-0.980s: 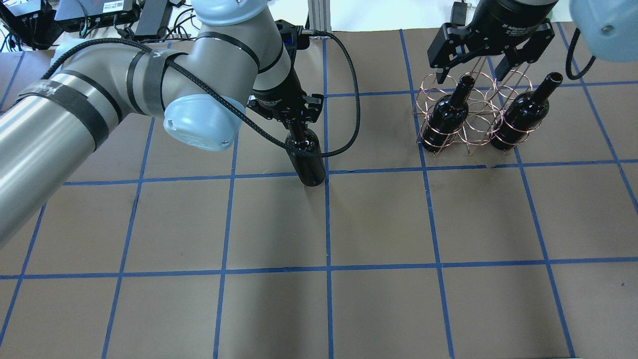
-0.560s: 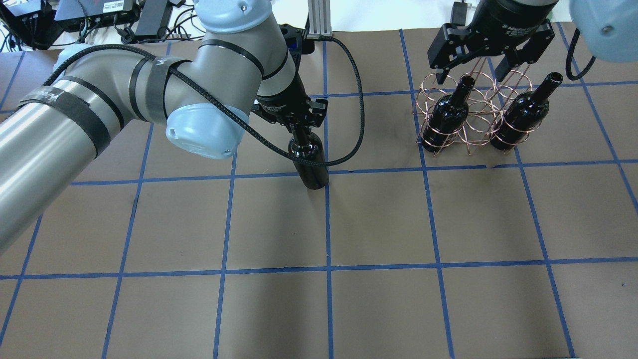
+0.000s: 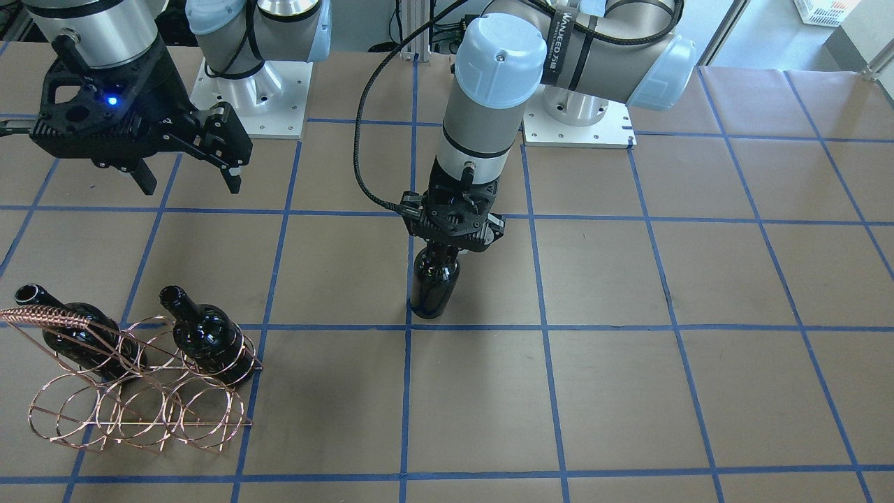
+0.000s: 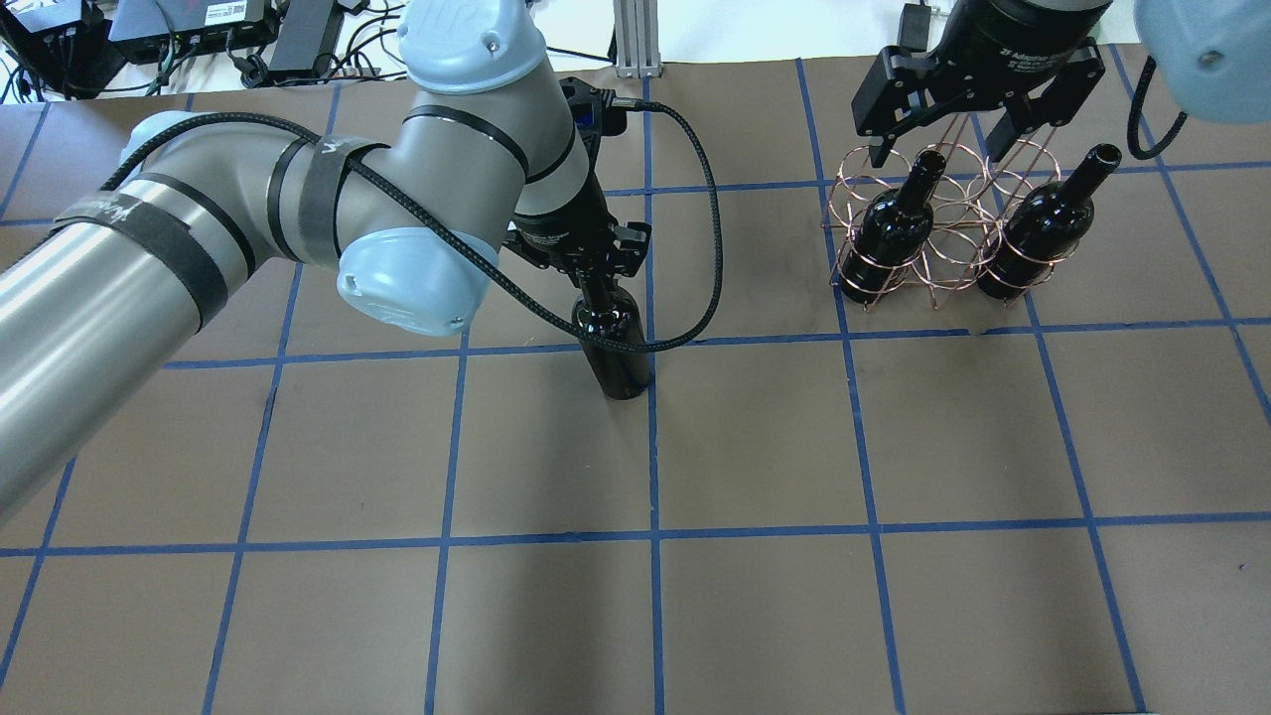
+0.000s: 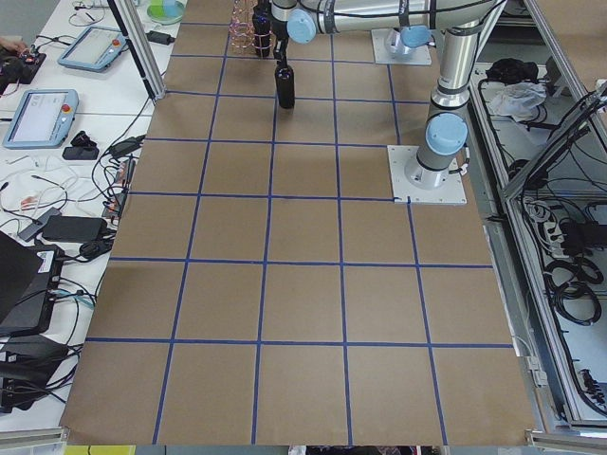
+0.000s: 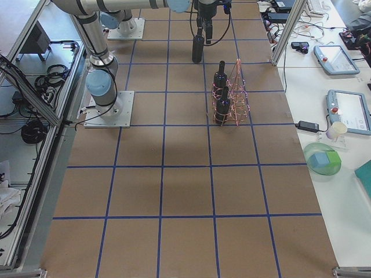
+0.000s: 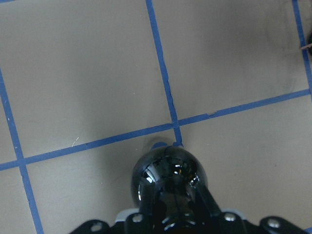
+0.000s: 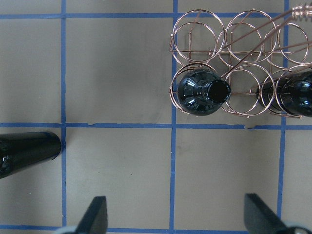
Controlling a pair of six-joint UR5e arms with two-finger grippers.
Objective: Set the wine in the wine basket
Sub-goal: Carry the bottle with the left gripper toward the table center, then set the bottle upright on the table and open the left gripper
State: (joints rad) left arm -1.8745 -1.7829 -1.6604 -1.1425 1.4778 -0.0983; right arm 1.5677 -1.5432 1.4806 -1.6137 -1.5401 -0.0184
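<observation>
The left gripper [image 3: 448, 250], at the centre of the front-facing view, has its jaws clamped on the neck of the wine [image 3: 432, 286]; the bottle is upright beside a blue tape crossing on the tabletop [image 3: 663, 293]; the jaws hide its neck, and whether its base touches the tabletop cannot be told; the wine basket [image 3: 52, 316] sits at lower left, well apart, its handle clipped by the frame edge, with two other bottles [image 3: 209, 339] in its rings; the right gripper [image 3: 192, 185], at upper left, has its jaws wide and empty; the right wrist view cuts the wine off at its left edge.
</observation>
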